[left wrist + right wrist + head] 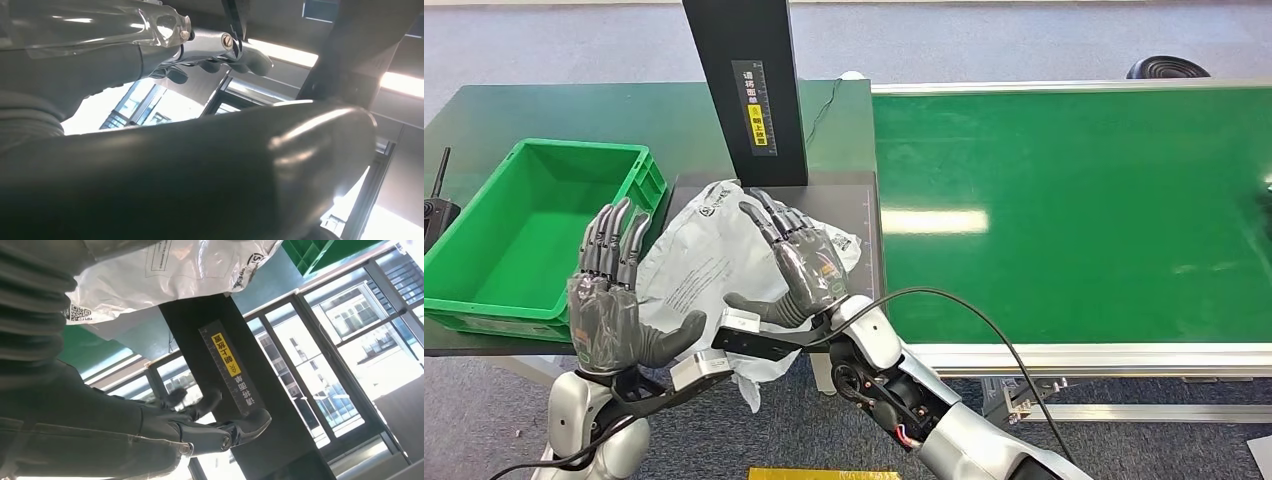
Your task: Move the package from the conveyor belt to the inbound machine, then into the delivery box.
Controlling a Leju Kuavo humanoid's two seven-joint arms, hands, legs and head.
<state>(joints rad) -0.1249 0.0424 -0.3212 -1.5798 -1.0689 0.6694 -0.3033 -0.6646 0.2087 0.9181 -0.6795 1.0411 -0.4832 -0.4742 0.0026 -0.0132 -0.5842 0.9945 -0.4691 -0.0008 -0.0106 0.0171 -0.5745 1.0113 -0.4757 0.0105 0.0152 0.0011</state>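
Stretching across the right half of the head view, the green conveyor belt (1064, 210) lies bare between its silver rails. Left of it stands the inbound machine (749, 80), a dark upright column with a yellow-and-black label, rising from a dark flat platform (864, 195). Further left, on a dark green table (544, 110), sits the green delivery box (534, 235), its inside bare. The package (714, 260), a crumpled white-grey plastic mailer with printed text, lies on the platform at the foot of the column, and its near end hangs over the front edge. The right hand (796, 270) is raised over the package with fingers spread and thumb out to the side, gripping nothing; whether it touches the bag cannot be told. The left hand (614, 295) is held up with fingers apart beside the package, in front of the box, holding nothing.
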